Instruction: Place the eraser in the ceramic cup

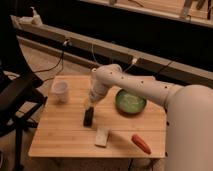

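Observation:
The black eraser [88, 117] lies flat on the wooden table [60, 132], left of centre. The white ceramic cup [61, 91] stands upright near the table's back left corner. My gripper [89, 103] hangs from the white arm just above the eraser's far end, pointing down at it. It sits right of the cup, about a cup's width away.
A green bowl [130, 102] sits to the right of the gripper. A pale whitish block [102, 136] lies in front of the eraser. An orange-red carrot-like object [141, 143] lies at the front right. A slim white shaker [93, 76] stands behind the arm. A black chair [15, 97] is left of the table.

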Available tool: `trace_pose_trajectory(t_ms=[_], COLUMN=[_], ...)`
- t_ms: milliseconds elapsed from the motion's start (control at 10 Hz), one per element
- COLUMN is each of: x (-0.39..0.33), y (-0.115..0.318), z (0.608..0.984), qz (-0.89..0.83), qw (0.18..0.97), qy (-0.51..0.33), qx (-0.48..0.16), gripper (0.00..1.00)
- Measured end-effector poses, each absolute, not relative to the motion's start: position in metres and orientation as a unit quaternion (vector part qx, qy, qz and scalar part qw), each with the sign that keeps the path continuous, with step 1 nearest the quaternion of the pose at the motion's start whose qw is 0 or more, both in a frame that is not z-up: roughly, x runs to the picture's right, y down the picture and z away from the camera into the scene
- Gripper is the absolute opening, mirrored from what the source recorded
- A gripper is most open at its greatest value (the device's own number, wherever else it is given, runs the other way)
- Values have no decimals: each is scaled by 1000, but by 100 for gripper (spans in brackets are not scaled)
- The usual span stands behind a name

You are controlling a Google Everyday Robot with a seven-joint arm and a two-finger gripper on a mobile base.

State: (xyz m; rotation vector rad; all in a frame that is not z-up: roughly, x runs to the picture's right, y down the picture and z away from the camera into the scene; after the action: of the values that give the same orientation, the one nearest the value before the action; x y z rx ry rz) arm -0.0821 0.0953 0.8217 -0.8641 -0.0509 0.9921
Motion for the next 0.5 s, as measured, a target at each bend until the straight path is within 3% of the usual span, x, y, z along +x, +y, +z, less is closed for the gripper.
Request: trace_pose_trajectory(t_ms=[200,500], x=[-86,-83], y=[105,125], z=[827,852], qz=[486,564], qw=[783,747], qy=[-10,31], qx=[-388,-350], gripper=[77,80])
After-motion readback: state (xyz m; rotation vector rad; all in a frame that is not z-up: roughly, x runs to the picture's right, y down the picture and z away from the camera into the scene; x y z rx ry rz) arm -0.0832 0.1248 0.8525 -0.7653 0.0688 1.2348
